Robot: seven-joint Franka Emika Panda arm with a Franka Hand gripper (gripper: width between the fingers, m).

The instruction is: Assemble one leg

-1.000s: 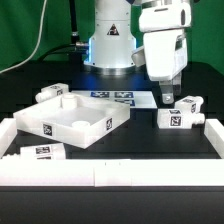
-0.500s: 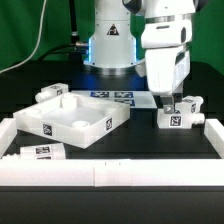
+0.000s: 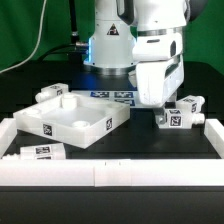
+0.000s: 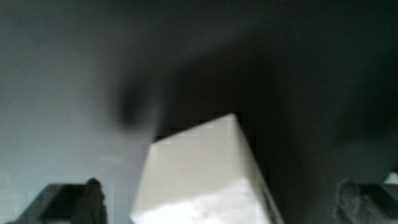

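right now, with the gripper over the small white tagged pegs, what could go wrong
The small white plastic leg sits skewed inside the open gripper, so closing may twist it or catch only a corner. A second white leg lies close beside it and could get knocked.

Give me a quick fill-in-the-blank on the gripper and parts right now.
The gripper hangs over a leg on the exterior view's ____ side.
In the wrist view, that leg shows ____ the two fingers.
The tabletop lies on the exterior view's ____ side.
Missing words: right; between; left.
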